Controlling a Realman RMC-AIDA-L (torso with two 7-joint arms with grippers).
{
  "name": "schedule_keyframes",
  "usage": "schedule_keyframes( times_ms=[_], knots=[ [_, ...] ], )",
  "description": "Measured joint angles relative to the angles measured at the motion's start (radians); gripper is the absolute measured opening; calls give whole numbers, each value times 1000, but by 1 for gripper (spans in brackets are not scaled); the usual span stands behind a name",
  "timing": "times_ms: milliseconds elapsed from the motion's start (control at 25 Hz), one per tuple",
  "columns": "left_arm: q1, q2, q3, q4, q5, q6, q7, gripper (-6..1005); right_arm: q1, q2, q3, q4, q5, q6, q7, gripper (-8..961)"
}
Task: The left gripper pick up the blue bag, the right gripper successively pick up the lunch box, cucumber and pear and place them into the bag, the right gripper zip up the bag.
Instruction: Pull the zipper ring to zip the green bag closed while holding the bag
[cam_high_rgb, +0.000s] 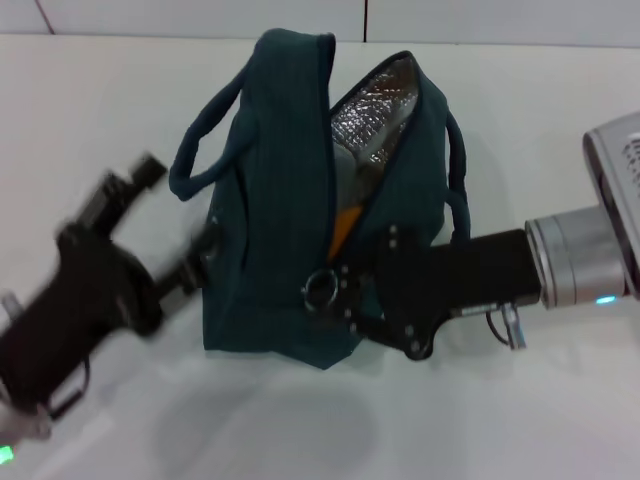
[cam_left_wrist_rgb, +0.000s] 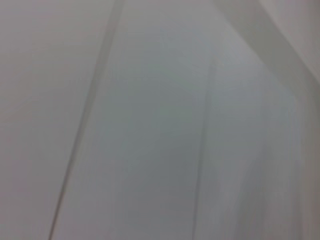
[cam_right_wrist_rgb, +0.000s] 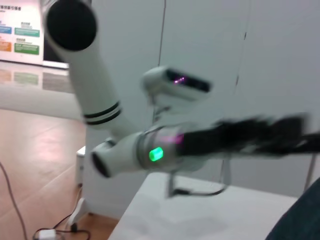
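Teal blue bag gapes upward, right gripper at its zipper.

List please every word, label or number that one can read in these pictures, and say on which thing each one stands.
None can be read.
Posters on the far wall, right wrist view: coloured blocks with lines of text, too small and blurred.
Blue bag: no logo or print shows.
Right claw at the zipper ring: no legible label.
Left wrist view: bare blurred surface, no text.
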Motion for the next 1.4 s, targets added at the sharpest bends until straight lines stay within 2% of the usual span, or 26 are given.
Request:
schedule_keyframes(
  times_ms=[120,200,800,1400],
  knots=[
    [24,-4,66,-52,-7,-5,134,878,5,2,27,-4,3,3,-8,57],
    [22,-3,72,-89,-14,-23,159,877,11,2,33,-6,11,7,-11,57],
    [-3,0,104,-104,-5,-184,139,815,20,2,43,-2,44,28,-11,57],
    [-8,1,102,-95,-9,-214,153,734,10,-1,54,-1,71,28,-11,58]
  ],
)
